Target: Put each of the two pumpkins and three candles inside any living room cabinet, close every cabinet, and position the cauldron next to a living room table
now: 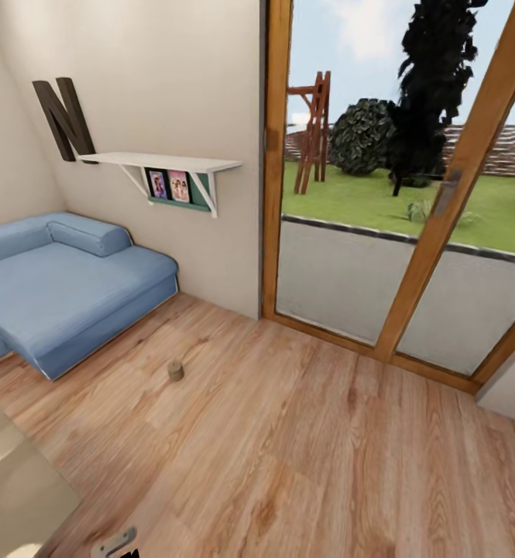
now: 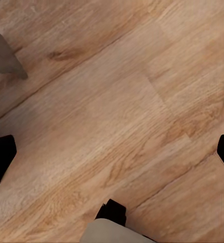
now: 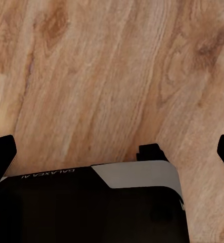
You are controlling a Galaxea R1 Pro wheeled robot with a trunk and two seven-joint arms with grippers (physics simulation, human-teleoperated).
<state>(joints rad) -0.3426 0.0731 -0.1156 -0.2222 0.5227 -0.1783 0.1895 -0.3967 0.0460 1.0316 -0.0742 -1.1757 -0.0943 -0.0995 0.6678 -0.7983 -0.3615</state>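
Observation:
One small stubby candle (image 1: 176, 370) stands alone on the wooden floor, a short way in front of the blue sofa. A corner of the glossy-topped table (image 1: 13, 484) shows at the lower left of the head view. The pumpkins, the other candles, the cabinet and the cauldron are out of view. In the left wrist view my left gripper (image 2: 112, 154) hangs open over bare floorboards, its dark fingertips (image 2: 0, 157) far apart. My right gripper (image 3: 112, 152) is open too, with nothing between its fingers, above the floor and my own dark base (image 3: 86, 207).
A blue sofa (image 1: 56, 294) fills the left side against the wall. A white shelf (image 1: 164, 164) with photos and a big letter N hang above it. Wood-framed glass doors (image 1: 412, 232) to the garden stand ahead on the right. Wooden floor (image 1: 303, 449) stretches between them.

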